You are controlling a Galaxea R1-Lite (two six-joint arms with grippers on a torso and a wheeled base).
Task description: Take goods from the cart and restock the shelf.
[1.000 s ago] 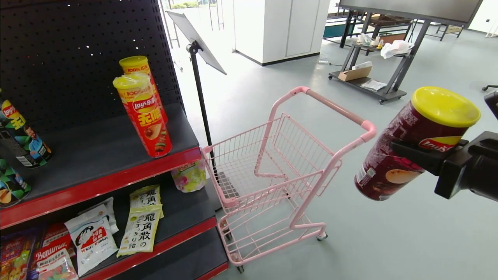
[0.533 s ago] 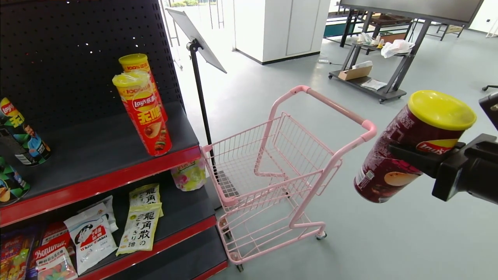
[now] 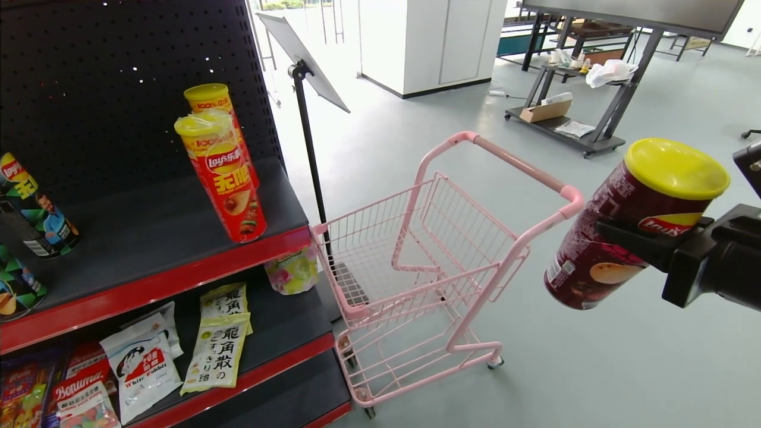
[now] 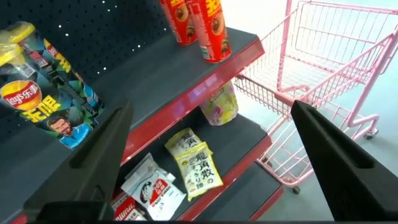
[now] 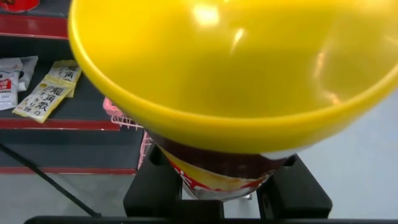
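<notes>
grey floor (image 3: 594,368) in head view: pink cart (image 3: 428,249) at centre; shelf (image 3: 148,226) at 9 o'clock, bearing red cans (image 3: 226,178); right gripper (image 3: 636,238) at 3 o'clock, clamped on maroon chip can (image 3: 594,261), beside cart handle. left wrist view: left gripper (image 4: 211,109), fingers spread wide, facing shelf (image 4: 161,81). right wrist view: yellow lid (image 5: 236,62), can body pinched between jaws.

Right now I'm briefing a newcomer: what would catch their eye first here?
A dark red chip can with a yellow lid hangs tilted in the right gripper over the floor. Beside it stands a pink cart, next to the shelf where two red chip cans stand upright.
</notes>
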